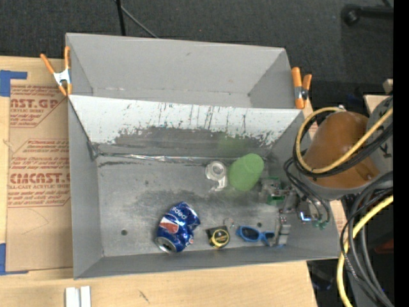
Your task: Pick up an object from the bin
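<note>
Taking up most of the view is a big grey bin [172,69] with tall, slanted walls and a scratched floor. The arm [339,152] comes in from the right. It has a round orange cover and loops of yellow and black cable around it. Its end dips down into the bin's right side, close to the corner at the bottom of the view.

A blue can [177,228] lies on its side on the floor, left of the middle and near the bottom wall. It is squashed and has a red, white and blue sign on it. A green cup [246,172] lies tipped over further back, right of the middle. A pair of blue sunglasses [251,235] lies flat by the bottom wall, well to the right of the can.

The gripper [282,230] is low over the right end of the sunglasses, touching them or just beside them. I cannot tell if it is wide or narrow, or if it holds anything.

A small clear thing [216,174] sits just left of the cup, touching it or almost. A little black and yellow tape measure [218,237] lies between the can and the sunglasses.
</note>
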Controlling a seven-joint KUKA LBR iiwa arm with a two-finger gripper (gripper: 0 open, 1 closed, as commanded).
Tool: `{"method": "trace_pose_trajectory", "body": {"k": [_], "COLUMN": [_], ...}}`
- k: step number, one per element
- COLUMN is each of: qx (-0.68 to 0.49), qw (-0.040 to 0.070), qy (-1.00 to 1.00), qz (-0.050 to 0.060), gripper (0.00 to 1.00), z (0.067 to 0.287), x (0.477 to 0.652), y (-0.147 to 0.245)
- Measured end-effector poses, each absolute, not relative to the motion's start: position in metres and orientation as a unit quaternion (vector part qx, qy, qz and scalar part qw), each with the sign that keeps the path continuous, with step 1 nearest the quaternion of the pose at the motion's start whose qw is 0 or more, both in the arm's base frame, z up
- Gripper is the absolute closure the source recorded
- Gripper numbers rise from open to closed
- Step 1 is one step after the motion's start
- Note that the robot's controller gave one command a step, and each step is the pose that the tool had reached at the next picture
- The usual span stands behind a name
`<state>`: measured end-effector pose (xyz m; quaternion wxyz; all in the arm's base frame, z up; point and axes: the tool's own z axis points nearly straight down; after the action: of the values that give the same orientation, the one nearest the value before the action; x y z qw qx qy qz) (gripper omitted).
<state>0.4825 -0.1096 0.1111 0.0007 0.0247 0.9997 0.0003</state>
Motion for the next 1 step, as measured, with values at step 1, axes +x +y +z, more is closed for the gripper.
{"method": "trace_pose_trajectory", "body": {"k": [1], "qx": [0.080], "qw": [0.002], "qy": [0.997], "qz": [0.001], "gripper": [0.00], "z": [0.0693], "x": [0.4809], "y": [-0.0939]}}
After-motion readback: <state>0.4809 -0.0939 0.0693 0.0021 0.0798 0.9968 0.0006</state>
